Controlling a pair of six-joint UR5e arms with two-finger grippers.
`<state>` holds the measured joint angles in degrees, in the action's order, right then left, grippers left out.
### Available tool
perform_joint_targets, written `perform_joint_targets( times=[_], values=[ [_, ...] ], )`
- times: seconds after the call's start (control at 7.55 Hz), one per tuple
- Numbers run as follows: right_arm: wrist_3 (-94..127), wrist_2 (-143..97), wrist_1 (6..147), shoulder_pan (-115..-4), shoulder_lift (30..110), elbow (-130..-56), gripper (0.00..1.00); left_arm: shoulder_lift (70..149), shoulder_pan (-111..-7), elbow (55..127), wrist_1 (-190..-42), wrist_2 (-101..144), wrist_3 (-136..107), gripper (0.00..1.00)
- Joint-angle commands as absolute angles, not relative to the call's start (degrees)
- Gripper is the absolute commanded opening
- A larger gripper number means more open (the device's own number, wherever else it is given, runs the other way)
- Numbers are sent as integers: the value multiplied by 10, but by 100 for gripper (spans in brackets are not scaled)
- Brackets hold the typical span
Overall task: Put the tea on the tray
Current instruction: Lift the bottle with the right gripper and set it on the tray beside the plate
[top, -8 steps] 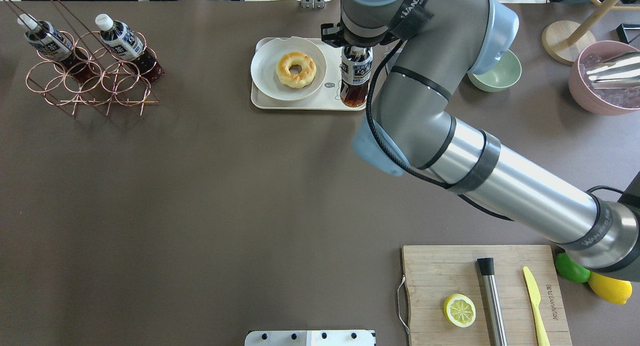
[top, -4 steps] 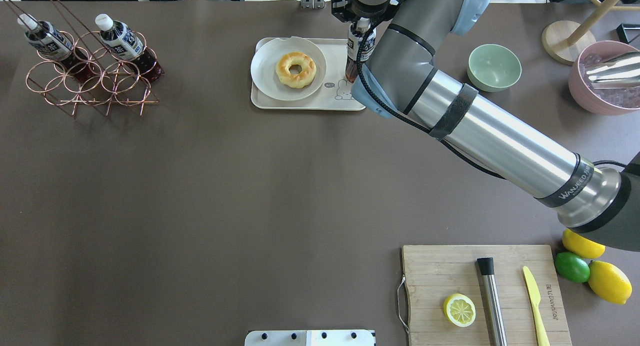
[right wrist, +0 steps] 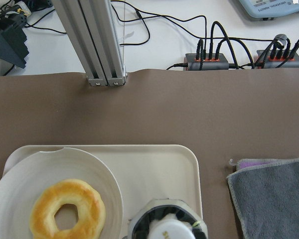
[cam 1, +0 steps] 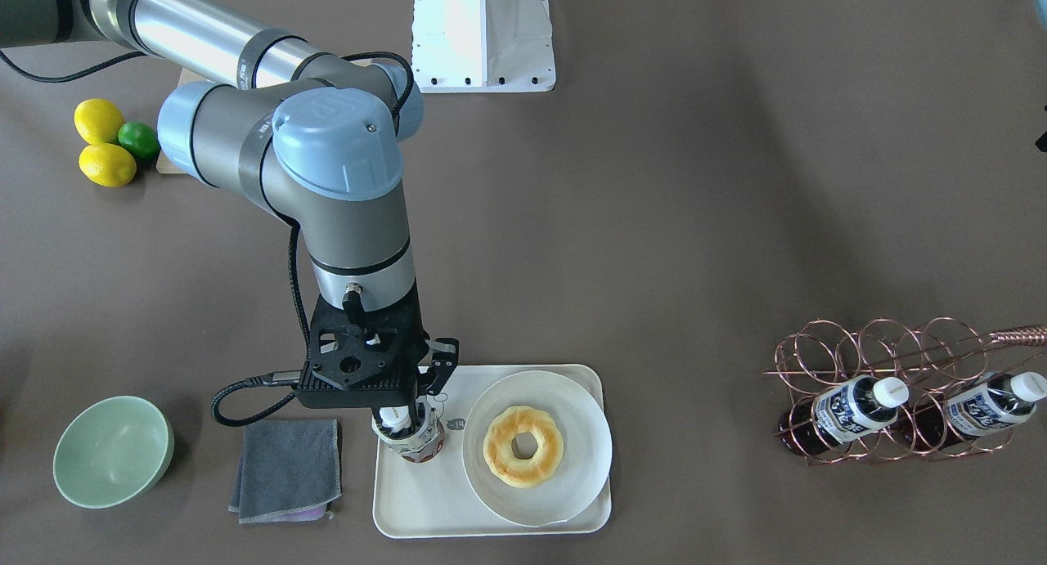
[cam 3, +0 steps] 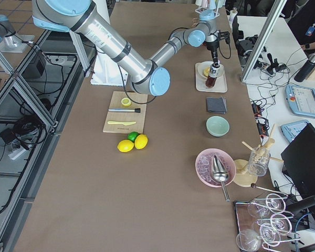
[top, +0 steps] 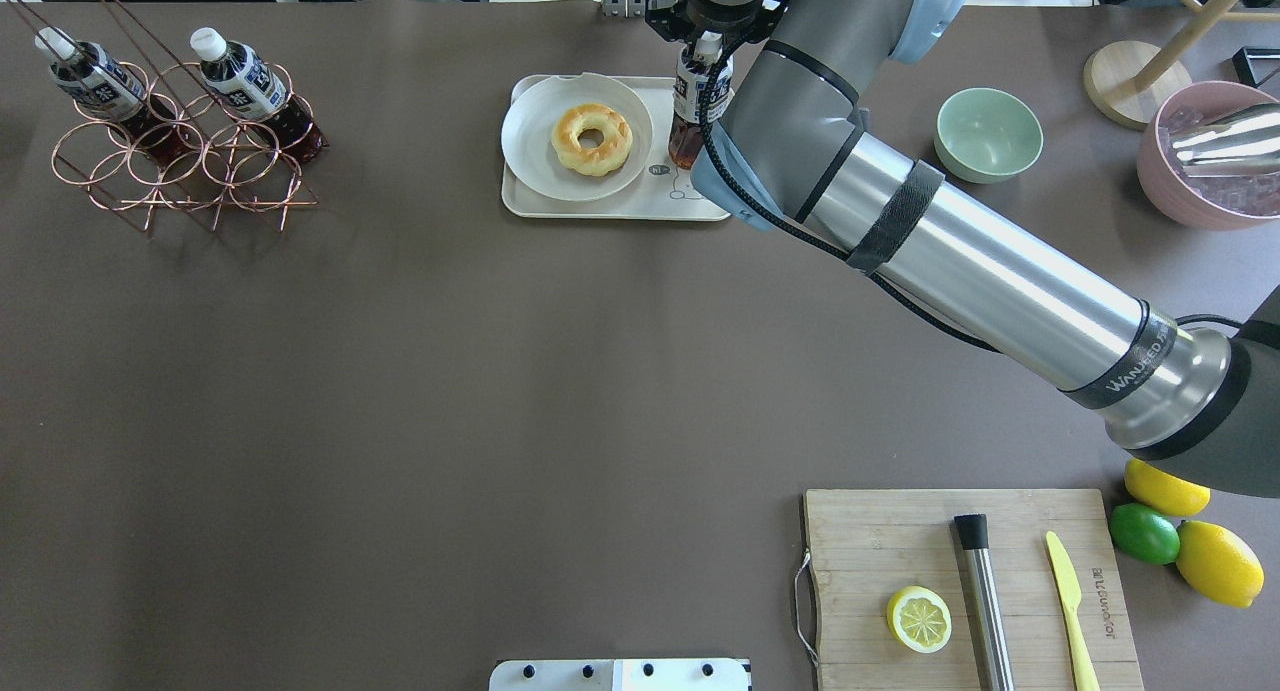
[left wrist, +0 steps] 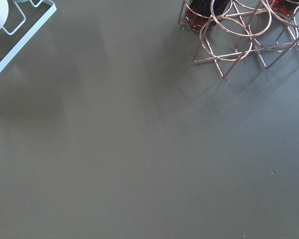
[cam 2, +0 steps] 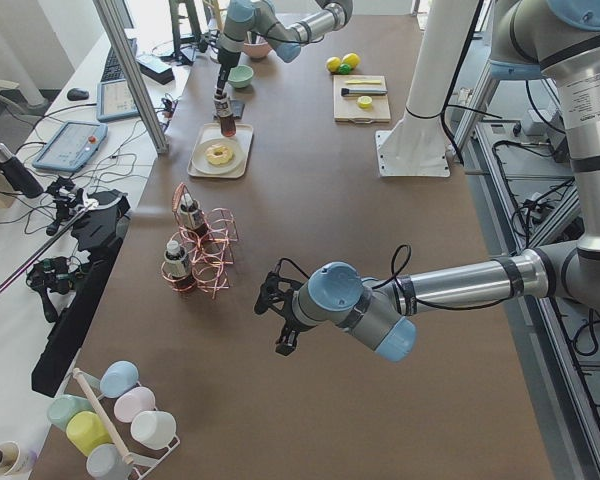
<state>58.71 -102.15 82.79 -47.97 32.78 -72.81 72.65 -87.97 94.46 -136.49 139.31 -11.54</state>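
Observation:
The tea point(top: 690, 111), a small bottle of dark liquid with a white cap, stands upright over the right part of the cream tray point(top: 600, 206), next to the plate. My right gripper point(top: 703, 41) is shut on its cap and neck from above. The front view shows the tea point(cam 1: 415, 441) on the tray point(cam 1: 425, 499) under the gripper. In the right wrist view the cap point(right wrist: 167, 230) sits at the bottom edge over the tray point(right wrist: 159, 164). My left gripper point(cam 2: 278, 320) shows only in the exterior left view, low over bare table; it is open.
A round plate point(top: 530, 141) with a doughnut point(top: 592, 139) fills the tray's left part. A copper wire rack point(top: 180, 171) with two more bottles stands far left. A grey cloth point(cam 1: 286, 467) and green bowl point(top: 988, 134) lie right of the tray. A cutting board point(top: 860, 531) is near the robot.
My right arm has carried the tea from the tray's right near corner farther back and slightly left, closer to the plate. The gripper stays shut on it.

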Motion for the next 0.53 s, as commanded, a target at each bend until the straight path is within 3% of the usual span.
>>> perform_joint_targets(
  times=[0.0, 0.4],
  values=[
    [591, -1020, 826, -470, 331, -729, 0, 729, -879, 944, -1365, 1393, -116, 100],
    [586, -1019, 825, -468, 332, -729, 0, 729, -880, 944, -1365, 1393, -116, 100]
  ],
)
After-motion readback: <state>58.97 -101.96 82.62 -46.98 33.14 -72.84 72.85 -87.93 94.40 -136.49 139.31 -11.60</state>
